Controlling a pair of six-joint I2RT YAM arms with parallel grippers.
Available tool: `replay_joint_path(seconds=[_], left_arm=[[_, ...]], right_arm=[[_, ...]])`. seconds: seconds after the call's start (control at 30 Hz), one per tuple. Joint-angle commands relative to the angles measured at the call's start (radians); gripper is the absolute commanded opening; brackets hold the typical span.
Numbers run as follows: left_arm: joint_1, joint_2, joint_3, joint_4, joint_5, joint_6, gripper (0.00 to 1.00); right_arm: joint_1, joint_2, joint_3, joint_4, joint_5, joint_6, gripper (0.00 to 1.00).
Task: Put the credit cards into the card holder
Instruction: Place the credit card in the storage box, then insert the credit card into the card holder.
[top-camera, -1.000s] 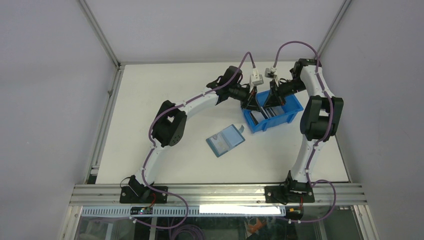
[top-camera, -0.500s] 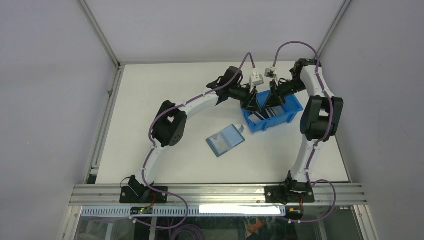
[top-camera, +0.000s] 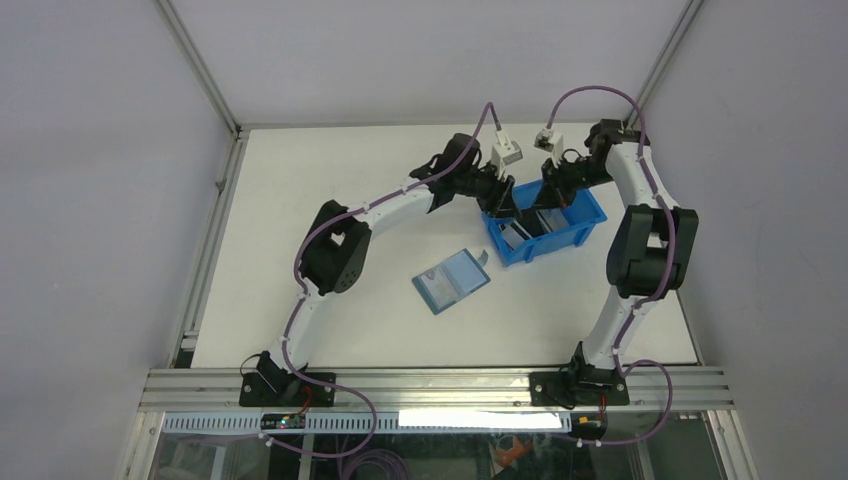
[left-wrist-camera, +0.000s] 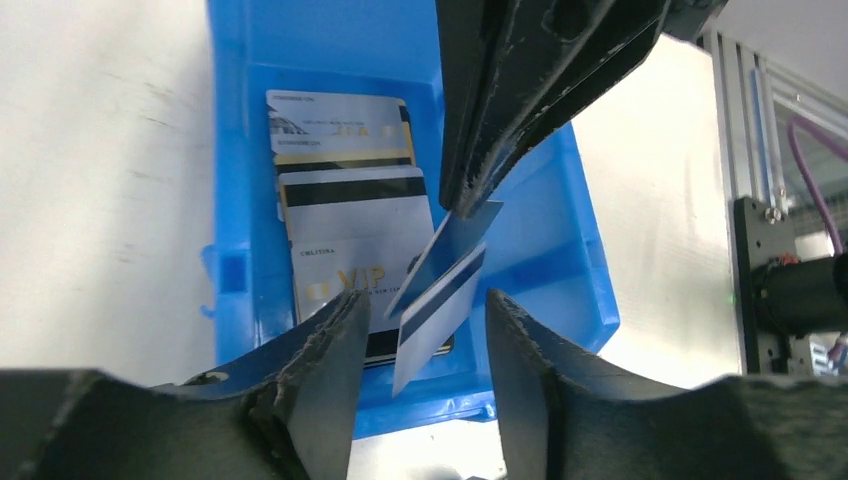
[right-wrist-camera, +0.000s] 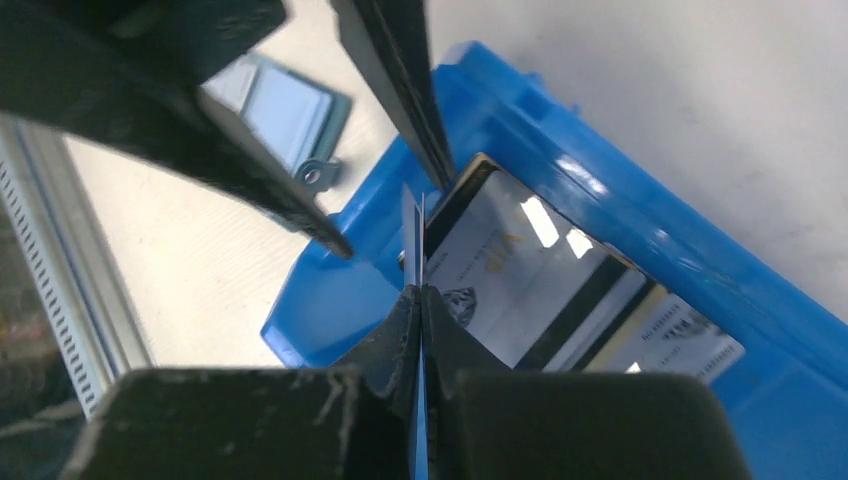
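A silvery credit card (left-wrist-camera: 437, 300) with a dark stripe hangs tilted over the blue bin (left-wrist-camera: 590, 300). My right gripper (right-wrist-camera: 420, 295) is shut on its top edge, and the card (right-wrist-camera: 413, 225) shows edge-on in that view. My left gripper (left-wrist-camera: 425, 300) stands open around the card's lower end, both fingers apart from it. Three more credit cards (left-wrist-camera: 345, 190) lie stacked in the bin. The teal card holder (top-camera: 452, 282) lies open on the table left of the bin (top-camera: 590, 218), apart from both grippers (top-camera: 507, 208) (top-camera: 548, 200).
The bin stands at the back right of the white table (top-camera: 300, 220). Both arms meet over it, their fingers close together. Metal frame rails (top-camera: 215, 230) run along the table's left edge and front.
My left gripper has gone from shut to open, letting go of the card that the right gripper still pinches. Both wrists have shifted slightly back over the bin.
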Motion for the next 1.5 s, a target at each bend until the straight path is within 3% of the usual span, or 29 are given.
replay_joint_path(seconds=[0.0,0.23,0.5,0.73,0.9,1.03,1.17,1.27,1.37,1.47], left_arm=[[0.028,-0.164,-0.024,0.120,-0.112,-0.107,0.51],[0.087,-0.367,-0.210,0.137,-0.189,-0.360,0.56],[0.098,-0.724,-0.665,0.346,-0.286,-0.588,0.61],[0.099,-0.917,-0.932,0.452,-0.366,-0.811,0.69],[0.098,-0.972,-1.076,0.561,-0.372,-0.985,0.72],[0.091,-1.011,-1.176,0.657,-0.364,-0.996,0.74],[0.087,-0.981,-1.222,0.791,-0.247,-0.986,0.75],[0.069,-0.947,-1.229,0.822,-0.217,-0.975,0.82],[0.051,-0.929,-1.240,0.849,-0.213,-0.971,0.81],[0.044,-0.909,-1.244,0.883,-0.201,-1.003,0.71]], right_arm=[[-0.015,-0.103,-0.014,0.259,0.068,0.248,0.00],[-0.017,-0.123,0.052,0.265,0.091,0.385,0.00],[-0.004,-0.186,0.088,0.251,0.085,0.548,0.00],[0.035,-0.225,0.110,0.202,-0.006,0.687,0.00],[0.078,-0.251,0.079,0.188,-0.082,0.782,0.00],[0.135,-0.290,0.003,0.219,-0.145,0.824,0.00],[0.226,-0.350,-0.113,0.309,-0.187,0.899,0.00],[0.289,-0.383,-0.185,0.386,-0.220,0.947,0.00],[0.326,-0.399,-0.214,0.422,-0.244,0.972,0.00],[0.339,-0.399,-0.221,0.449,-0.276,1.000,0.00]])
